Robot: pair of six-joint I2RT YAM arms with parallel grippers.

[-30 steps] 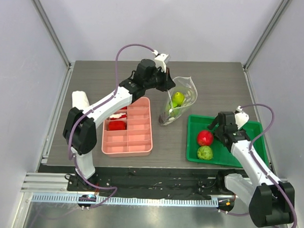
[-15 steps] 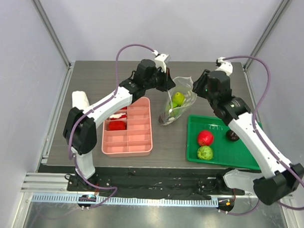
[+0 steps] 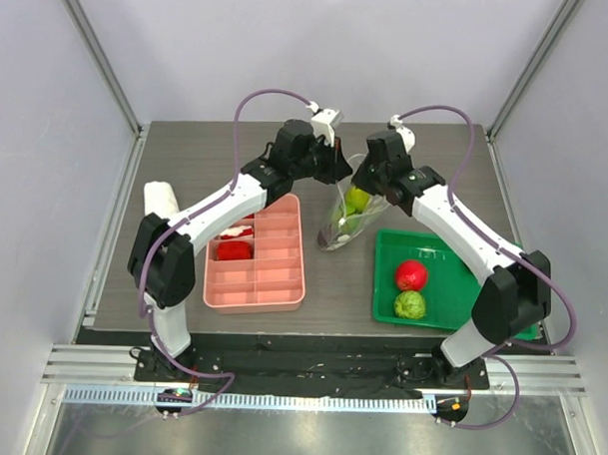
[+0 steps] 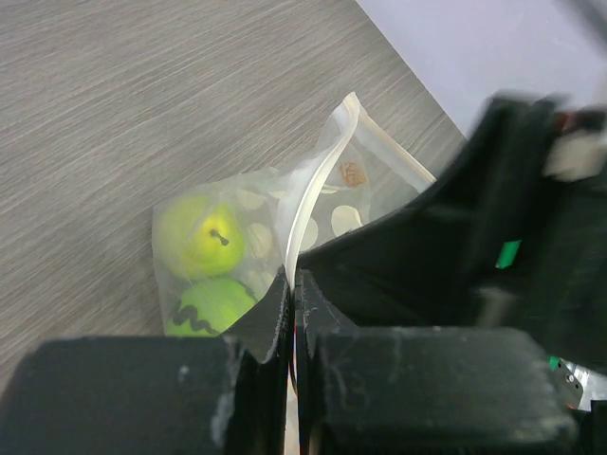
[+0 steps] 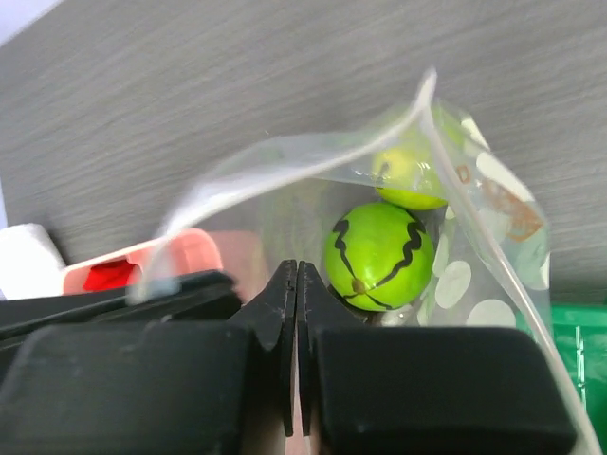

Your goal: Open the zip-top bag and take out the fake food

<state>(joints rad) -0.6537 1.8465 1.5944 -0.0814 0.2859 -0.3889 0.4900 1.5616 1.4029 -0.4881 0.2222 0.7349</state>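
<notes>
The zip-top bag (image 3: 340,230) stands on the table, clear with white dots, its mouth open upward. My left gripper (image 3: 337,171) is shut on the bag's rim, and the white edge runs into its jaws (image 4: 295,284). Inside lie a yellow-green pear (image 4: 197,237) and a green ball with dark wavy stripes (image 5: 377,256). My right gripper (image 5: 297,273) is shut at the bag's mouth, just above the striped ball. I see nothing between its jaws. From above it (image 3: 362,185) sits opposite the left gripper. A red apple (image 3: 411,274) and a bumpy green fruit (image 3: 410,305) lie in the green tray (image 3: 446,297).
A pink divided tray (image 3: 254,276) with red pieces (image 3: 233,250) lies left of the bag, under the left arm. The green tray sits right of the bag, partly under the right arm. Grey walls enclose the table's back and sides.
The right arm swung from over the green tray to the bag's mouth, and its jaws went from open to shut. The left gripper and the bag stayed put.
</notes>
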